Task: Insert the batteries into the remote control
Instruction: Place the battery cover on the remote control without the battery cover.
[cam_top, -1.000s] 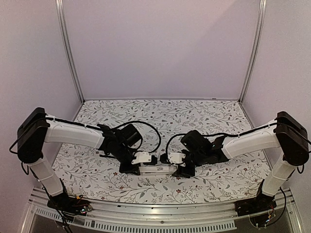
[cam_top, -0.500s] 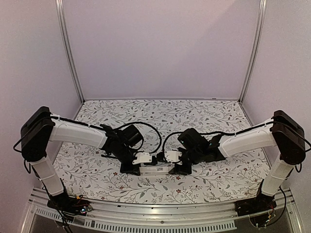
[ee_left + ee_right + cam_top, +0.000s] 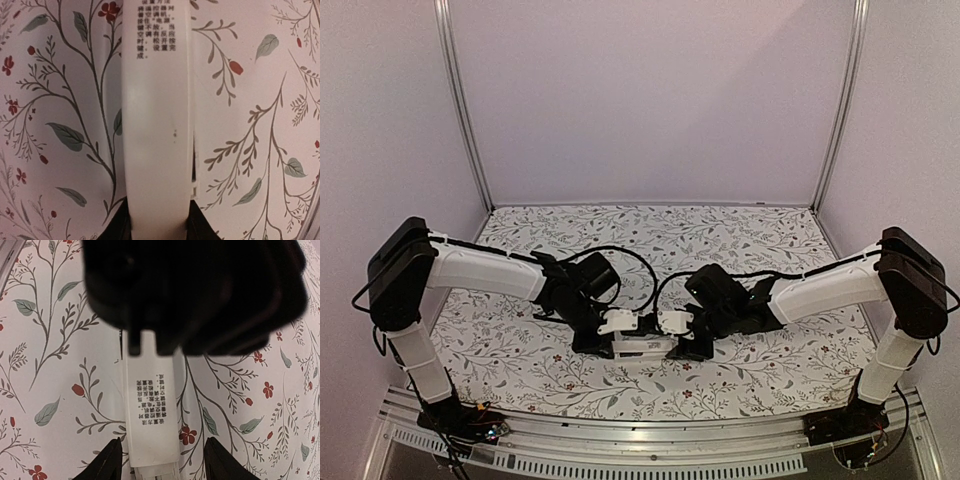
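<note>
Print of leaves and small red flowers covers the surface [image 3: 520, 350], and both arms reach in low over its near middle. The remote control [image 3: 645, 347] lies crosswise between them, a slim white bar running left to right in the overhead view. Whether it rests on the surface or is held just above it cannot be told.

The left tool [image 3: 616, 347] is clamped on the left end of the bar. In the left wrist view the remote control [image 3: 157, 150] runs straight up from between the two dark fingers [image 3: 120, 227], which press against its sides. A block of small black printed text sits on its far part.

The right tool [image 3: 680, 345] is at the other end. In the right wrist view its fingers [image 3: 111, 462] stand apart on either side of the remote control [image 3: 152, 415]. The left one is just beside the white edge, and a clear strip of floral surface shows before the right one, so the jaws are open and straddle the bar without squeezing it. The same text block faces this camera, and beyond it the black bulk of the left tool [image 3: 195, 290] covers the far end.
</note>
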Robot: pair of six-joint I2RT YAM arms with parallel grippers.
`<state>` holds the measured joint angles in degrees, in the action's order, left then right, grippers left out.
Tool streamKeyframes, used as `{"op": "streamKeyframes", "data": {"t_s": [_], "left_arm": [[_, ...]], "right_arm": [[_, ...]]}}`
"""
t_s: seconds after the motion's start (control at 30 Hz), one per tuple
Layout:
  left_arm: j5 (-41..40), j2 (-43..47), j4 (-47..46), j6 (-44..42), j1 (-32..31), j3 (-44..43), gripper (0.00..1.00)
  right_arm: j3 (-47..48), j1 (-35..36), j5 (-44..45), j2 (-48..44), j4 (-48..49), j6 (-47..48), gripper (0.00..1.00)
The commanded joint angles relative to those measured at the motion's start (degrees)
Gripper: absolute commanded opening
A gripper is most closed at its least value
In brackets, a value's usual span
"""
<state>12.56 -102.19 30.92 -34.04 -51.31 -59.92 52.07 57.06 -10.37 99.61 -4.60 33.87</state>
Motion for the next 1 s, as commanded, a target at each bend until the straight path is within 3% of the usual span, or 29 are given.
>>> {"op": "streamKeyframes", "data": {"t_s": [0.0,0.97], "left_arm": [[1.7,-0.2,1.6,0.6,-0.1,-0.5,0.17],[3.5,-2.1,3.4,3.7,-0.6,-2.0,0.3]], "right_arm": [[-0.4,0.4,0.6,-0.3,0.5,0.0,0.56],[-0.8,0.5,1.1,-1.8,-0.5,-0.3,0.55]]}}
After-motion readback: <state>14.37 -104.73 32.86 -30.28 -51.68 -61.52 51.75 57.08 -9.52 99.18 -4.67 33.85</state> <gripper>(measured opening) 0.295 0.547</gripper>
